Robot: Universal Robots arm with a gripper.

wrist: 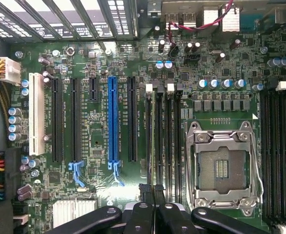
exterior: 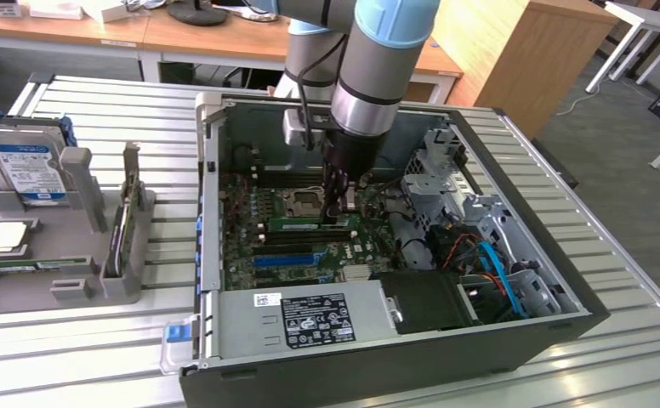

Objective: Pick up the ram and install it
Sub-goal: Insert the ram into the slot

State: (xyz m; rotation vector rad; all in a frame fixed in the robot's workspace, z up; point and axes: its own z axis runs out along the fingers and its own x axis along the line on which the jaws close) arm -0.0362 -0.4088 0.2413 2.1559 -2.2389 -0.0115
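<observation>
Thin green ram stick (exterior: 305, 226), pale label on its face, stands on edge over the black memory slots (wrist: 168, 141) near the middle of the green motherboard (exterior: 251, 242), just beside the empty silver processor socket (wrist: 222, 165). The black two-finger gripper (exterior: 336, 218) is pinched closed on the stick's top edge. The step in hand looks like seating. The stick appears lined up with a slot, and finishing calls for a straight, level press so the white end clips (wrist: 150, 88) catch. Inside the open grey computer case (exterior: 211, 170), the silver drive cage (exterior: 444, 183) and red and blue cables (exterior: 492, 263) crowd the wall at the exterior view's right, while the side towards the long bright-blue slot (wrist: 113, 119) lies freer
</observation>
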